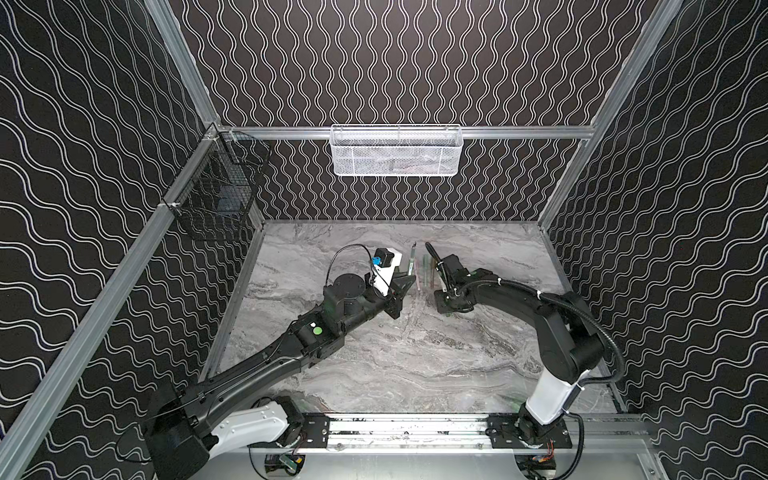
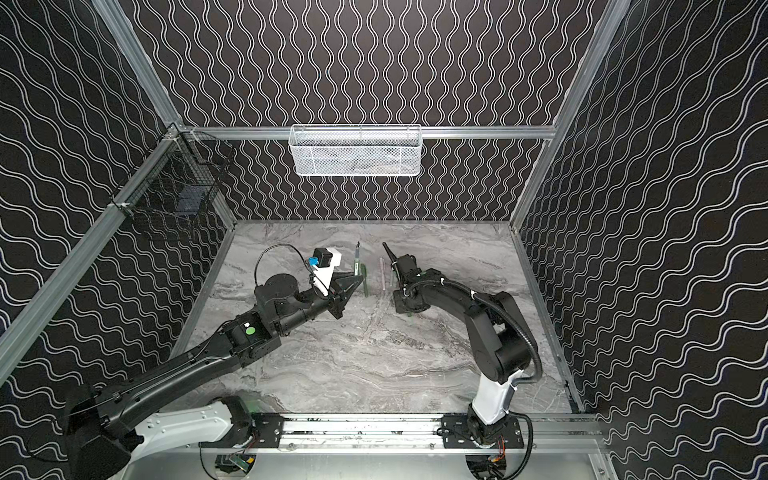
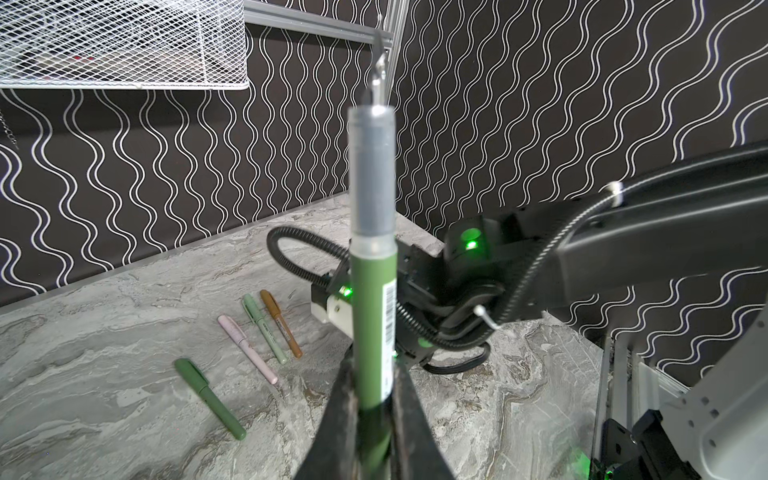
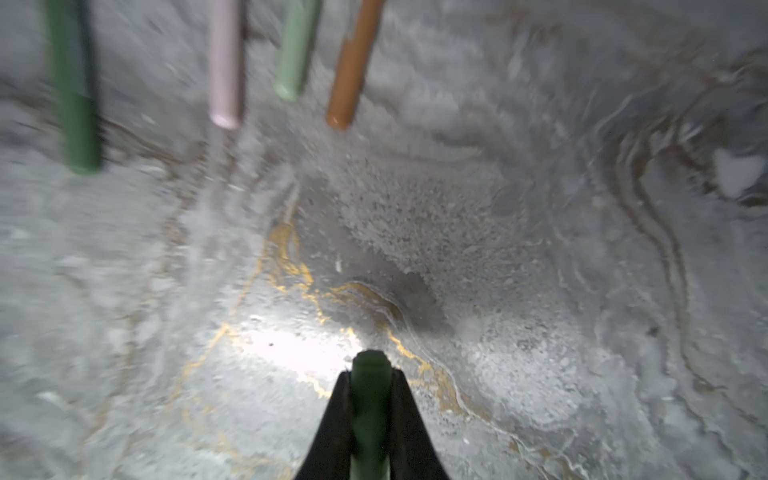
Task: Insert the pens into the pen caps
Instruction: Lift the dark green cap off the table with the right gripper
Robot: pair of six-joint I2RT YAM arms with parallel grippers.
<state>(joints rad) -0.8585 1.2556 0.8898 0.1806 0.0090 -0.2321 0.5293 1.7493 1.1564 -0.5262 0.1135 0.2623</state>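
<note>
Four look capped already, lying close together on the table (image 3: 104,291): dark green pen (image 3: 210,399), pink pen (image 3: 248,349), pale green pen (image 3: 265,328), orange-brown pen (image 3: 281,323). The fifth pen (image 3: 372,316) stands bare-tipped, pinched tight in the left gripper (image 3: 374,386). The right gripper (image 4: 370,376) is clamped on what I'd guess is its dark green cap (image 4: 370,363), so one join left

The tabletop (image 1: 415,365) is looking like smooth marble, the basket (image 1: 395,160) at upper centre like white metal mesh, the pen (image 3: 372,324) like matt plastic.
</note>
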